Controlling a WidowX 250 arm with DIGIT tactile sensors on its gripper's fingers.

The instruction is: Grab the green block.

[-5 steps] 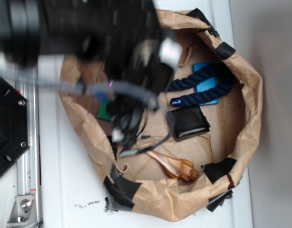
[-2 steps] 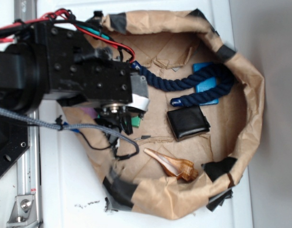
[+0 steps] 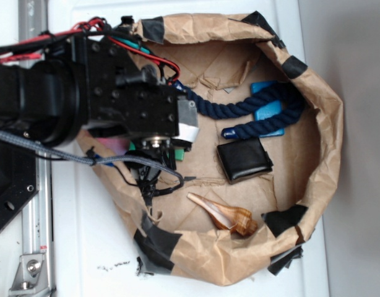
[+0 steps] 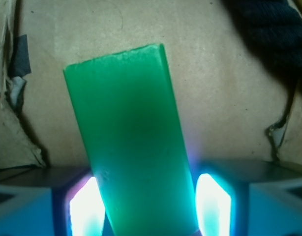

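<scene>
Straddling the green block (image 4: 131, 142), spread fingers (image 4: 84, 209) plain only at the wrist.

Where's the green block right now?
In the wrist view the green block lies on the brown paper, its near end between the gripper fingers. In the exterior view only slivers show under the arm, left of the wallet.
</scene>
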